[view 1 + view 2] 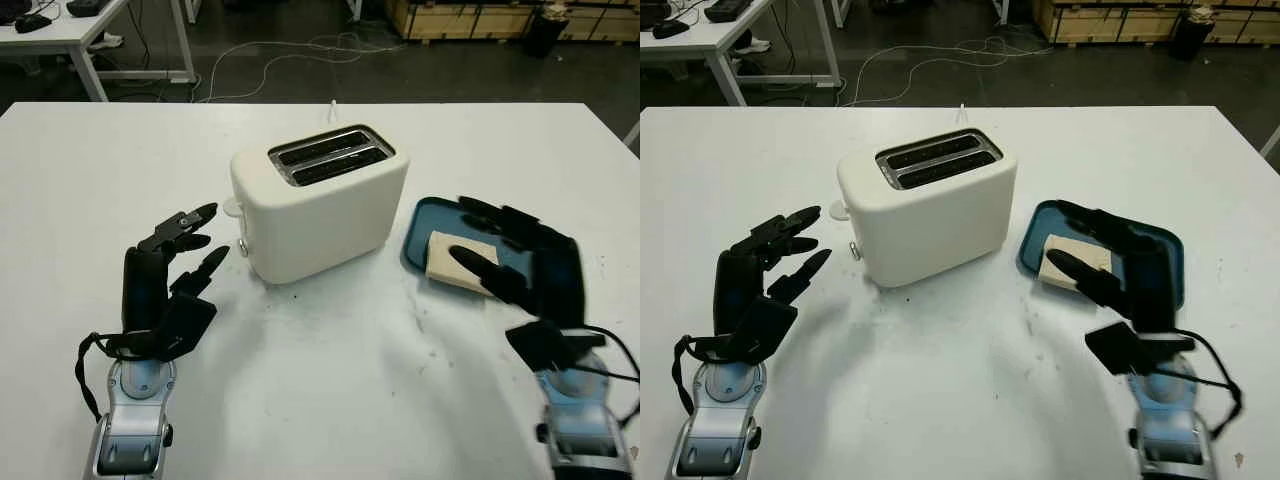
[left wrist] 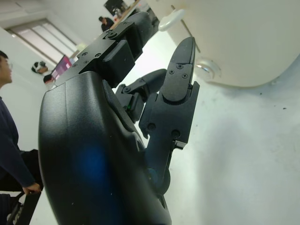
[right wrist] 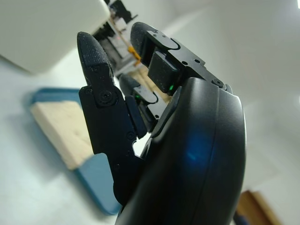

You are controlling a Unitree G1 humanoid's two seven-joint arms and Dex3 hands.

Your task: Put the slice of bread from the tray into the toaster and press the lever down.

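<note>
Right hand over the tray, bread not yet taken

On the white surface (image 1: 330,390) the cream toaster (image 1: 320,205) stands in the middle with both slots empty; to its right lies the blue tray (image 1: 1035,230) with the slice of bread (image 1: 1065,260) flat in its near-left corner; the left hand (image 1: 165,285) waits open beside the toaster's lever end, and the right hand (image 1: 1115,270) hovers above the tray, fingers extended and holding nothing — one fingertip over the slice. The bread looks light, soft and easily crushed, so I judge a gentle pinch across its thin edges is best. The left wrist view shows the lever (image 2: 171,19) and knob (image 2: 206,69) close up, which the head views give only small — the right wrist view shows the slice's pale crumb texture.
</note>
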